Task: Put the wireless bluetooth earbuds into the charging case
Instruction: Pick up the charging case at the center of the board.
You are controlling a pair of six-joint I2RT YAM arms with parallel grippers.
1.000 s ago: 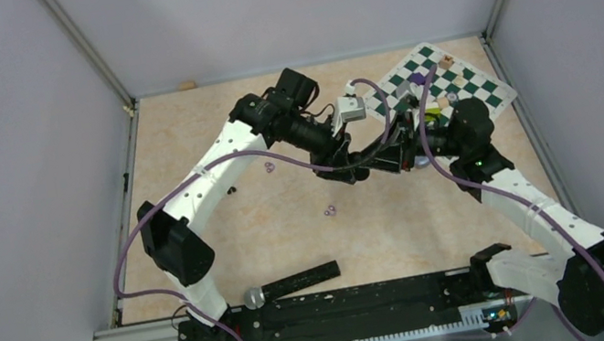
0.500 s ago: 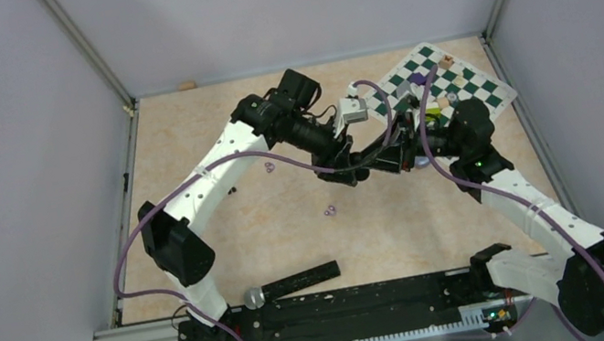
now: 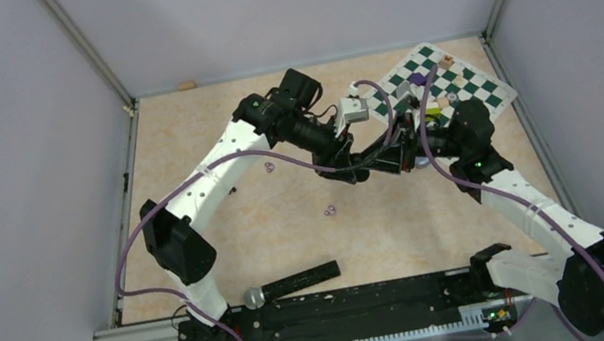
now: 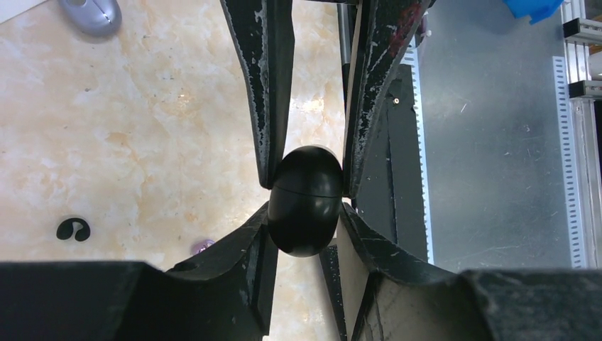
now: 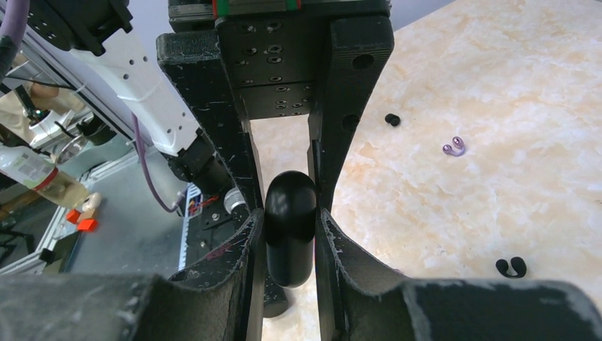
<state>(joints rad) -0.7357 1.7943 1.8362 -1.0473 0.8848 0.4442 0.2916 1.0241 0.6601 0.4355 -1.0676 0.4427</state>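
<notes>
While clamped on black charging case [image 4: 305, 200] with left and right jaws, judged light, rigid, glossy-slippery; best held below lid seam.

Tabletop [image 3: 183, 144]: beige, marbled. Far-right corner: green-and-white chessboard [image 3: 480, 92] carrying small coloured blocks [image 3: 446, 60]. Mid-surface: 1 lilac earbud [image 3: 330, 211], a 2nd lilac earbud [image 3: 268, 168] well apart from it. 2 black earbuds [image 5: 392, 119] [image 5: 511, 267] also lie loose. Grey oval case [image 4: 89, 14] sits flat. Microphone [image 3: 291, 284], black handle and silver head, lies along the near edge. Small tan piece [image 3: 188, 85] at the far edge.
</notes>
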